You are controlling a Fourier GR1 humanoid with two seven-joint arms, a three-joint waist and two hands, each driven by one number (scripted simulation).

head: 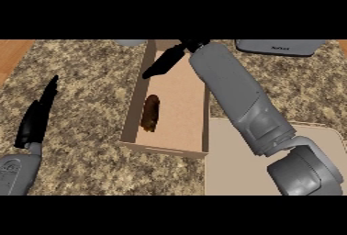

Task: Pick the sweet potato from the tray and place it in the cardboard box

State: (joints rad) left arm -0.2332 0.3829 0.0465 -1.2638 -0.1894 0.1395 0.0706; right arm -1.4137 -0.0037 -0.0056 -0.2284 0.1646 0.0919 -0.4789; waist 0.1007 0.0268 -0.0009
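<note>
On the grey object point(280, 47) at the frame's top right, writing is seen but cannot be read. One sweet potato point(150, 113) lies inside the single cardboard box point(200, 98), well below the right hand point(165, 63), whose fingers are held straight together. The left hand point(38, 114) is kept straight at left. One tray point(234, 170) is seen at lower right.

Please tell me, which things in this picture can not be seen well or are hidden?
- Head view: the right robot hand hangs over the cardboard box; whether its dark fingers touch the box wall cannot be told.
- The right forearm covers the box's right wall and part of the tray.
- The grey object at the top is cut by the edge.
- The sweet potato lies on the box's lit floor; its surface is unclear.
</note>
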